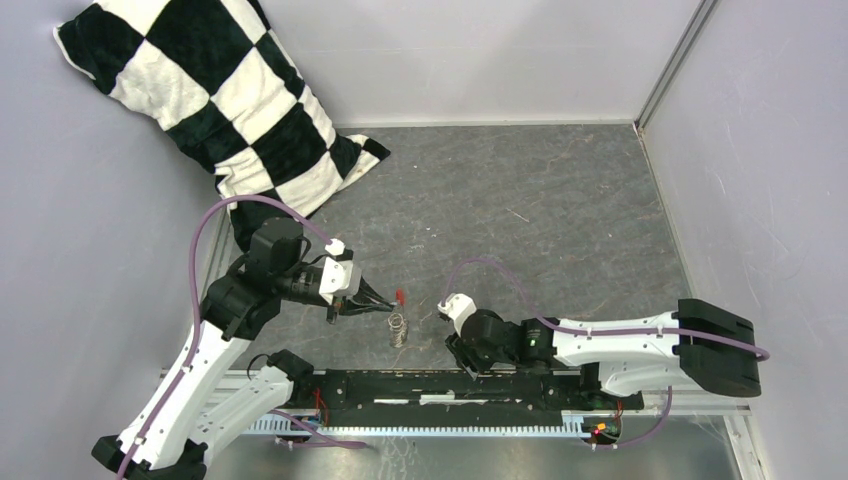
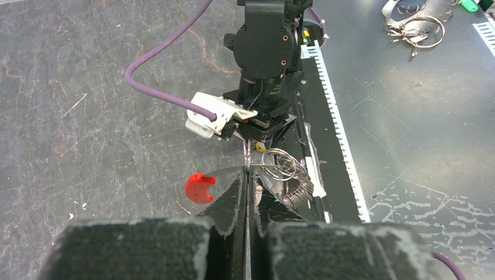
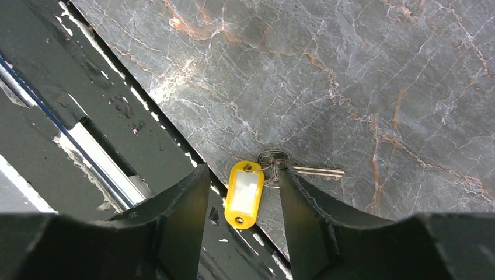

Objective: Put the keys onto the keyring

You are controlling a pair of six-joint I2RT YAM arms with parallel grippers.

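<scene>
At the black rail [image 3: 87, 99] edge, the yellow-tagged keys [image 3: 244, 195] are straddled by the parted right gripper [image 3: 242, 172]. The thin silvery keyring [image 2: 280, 166] is clamped by the left gripper [image 2: 248, 178].

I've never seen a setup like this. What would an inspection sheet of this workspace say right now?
Surface: dark grey stone-patterned mat, scuffed; black rail along its near edge.
Job's things: keyring, thin silvery wire with a red tab; key with yellow tag lying at the mat's near edge.
Clutter: bunch of spare rings on bare metal past the rail.
Grippers: left gripper shut on the keyring; right gripper open, its fingers either side of the tag.
Cables: purple cable looping off each arm.
Surroundings: checkered pillow in the far left corner; pale walls.
</scene>
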